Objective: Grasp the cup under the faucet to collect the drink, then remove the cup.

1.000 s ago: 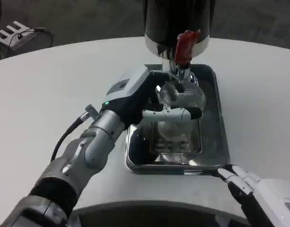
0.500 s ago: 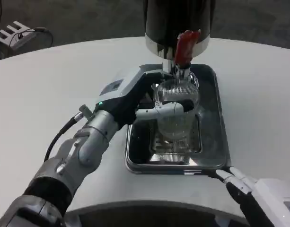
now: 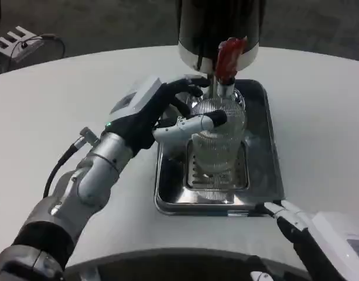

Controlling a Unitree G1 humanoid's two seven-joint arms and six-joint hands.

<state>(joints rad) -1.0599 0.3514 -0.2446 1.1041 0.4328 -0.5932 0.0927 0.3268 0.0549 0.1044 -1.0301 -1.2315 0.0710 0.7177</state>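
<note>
Over the last second the left hand [image 3: 161, 114] backed off from the cup [image 3: 217, 137]: earlier its fingers [image 3: 191, 124] wrapped the cup's upper body just below the faucet [image 3: 225, 88], now the palm sat further to the cup's left, with one white finger lying across the cup's front near the rim and dark fingers curled behind it. Contact looked light; couldn't tell whether that was a real grip or just a touch, so grasp state unconfirmed. Cup itself shifted slightly left and down, now standing upright on the grate of the steel drip tray [image 3: 267, 175], directly under the faucet and the red tap lever [image 3: 227, 58] of the dark dispenser [image 3: 220, 26]. My read: grasp step was slipping or being re-set rather than progressing; fill and removal both not done. Cup was clear ribbed glass or plastic, rounded body, hard to judge any liquid level through the ribbing and tray reflections. Smooth and likely slick, so a loose one-finger hold probably won't lift it. Right hand [image 3: 302, 225] sat well to the cup's near side, near the tray's front right corner above the table [image 3: 50, 105], fingers released, holding nothing.
</note>
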